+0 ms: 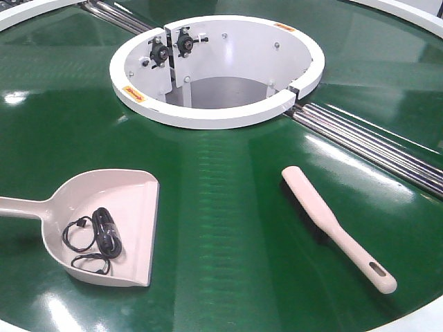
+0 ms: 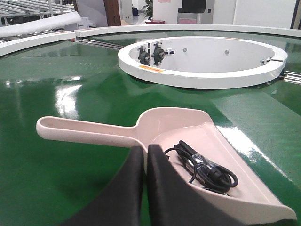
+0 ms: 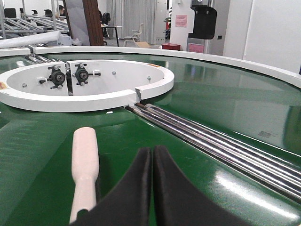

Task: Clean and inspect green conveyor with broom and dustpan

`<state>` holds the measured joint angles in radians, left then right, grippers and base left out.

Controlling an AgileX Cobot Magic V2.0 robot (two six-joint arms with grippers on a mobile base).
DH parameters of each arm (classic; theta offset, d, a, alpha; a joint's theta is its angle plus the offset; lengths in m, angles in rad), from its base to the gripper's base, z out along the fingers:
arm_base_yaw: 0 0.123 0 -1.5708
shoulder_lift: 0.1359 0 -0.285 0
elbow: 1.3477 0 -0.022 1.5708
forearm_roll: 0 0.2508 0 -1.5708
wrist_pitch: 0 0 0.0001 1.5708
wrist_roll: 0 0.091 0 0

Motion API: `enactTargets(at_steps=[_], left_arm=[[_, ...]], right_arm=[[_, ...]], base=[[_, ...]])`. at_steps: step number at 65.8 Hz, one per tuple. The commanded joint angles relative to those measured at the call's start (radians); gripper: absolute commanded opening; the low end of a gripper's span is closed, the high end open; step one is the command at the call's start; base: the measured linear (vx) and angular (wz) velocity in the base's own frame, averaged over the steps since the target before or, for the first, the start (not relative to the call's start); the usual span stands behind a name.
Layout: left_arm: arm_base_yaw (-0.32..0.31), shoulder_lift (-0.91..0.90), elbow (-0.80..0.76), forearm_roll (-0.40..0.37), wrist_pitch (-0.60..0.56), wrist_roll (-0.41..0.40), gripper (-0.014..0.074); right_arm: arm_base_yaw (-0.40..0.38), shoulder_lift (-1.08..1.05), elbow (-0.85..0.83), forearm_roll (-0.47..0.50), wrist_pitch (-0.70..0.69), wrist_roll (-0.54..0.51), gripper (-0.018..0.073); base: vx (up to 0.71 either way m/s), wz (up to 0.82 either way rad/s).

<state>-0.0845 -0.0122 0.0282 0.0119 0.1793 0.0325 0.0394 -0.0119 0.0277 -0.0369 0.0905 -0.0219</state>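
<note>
Lying nearest the front view's camera, the dustpan (image 1: 104, 225) sits at left on the green conveyor (image 1: 228, 207), a coiled black cable (image 1: 97, 238) inside. Its plastic looks light and stiff; the long handle seems the natural hold. Above its near side, the left gripper (image 2: 145, 188) shows jaws pressed together, empty. Farther right the broom (image 1: 336, 228) lies flat, equally light, best taken at the narrow handle. Beside it the right gripper (image 3: 153, 188) is likewise closed on nothing.

No text can be read; the white hub (image 1: 214, 114) bears small orange labels, illegible.
</note>
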Motion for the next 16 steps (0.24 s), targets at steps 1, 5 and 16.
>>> enactTargets(at_steps=[1,5,16], left_arm=[[0.001,-0.014,0.01,-0.001,-0.072,-0.01,-0.0008],[0.001,-0.014,0.01,-0.001,-0.072,-0.01,-0.0008],[0.001,-0.014,0.01,-0.001,-0.072,-0.01,-0.0008]], right_arm=[[-0.007,-0.011,0.004,-0.006,-0.07,0.0,-0.0009],[-0.007,-0.011,0.004,-0.006,-0.07,0.0,-0.0009],[-0.007,-0.011,0.004,-0.006,-0.07,0.0,-0.0009]], base=[[0.0,0.0],[0.0,0.0],[0.0,0.0]])
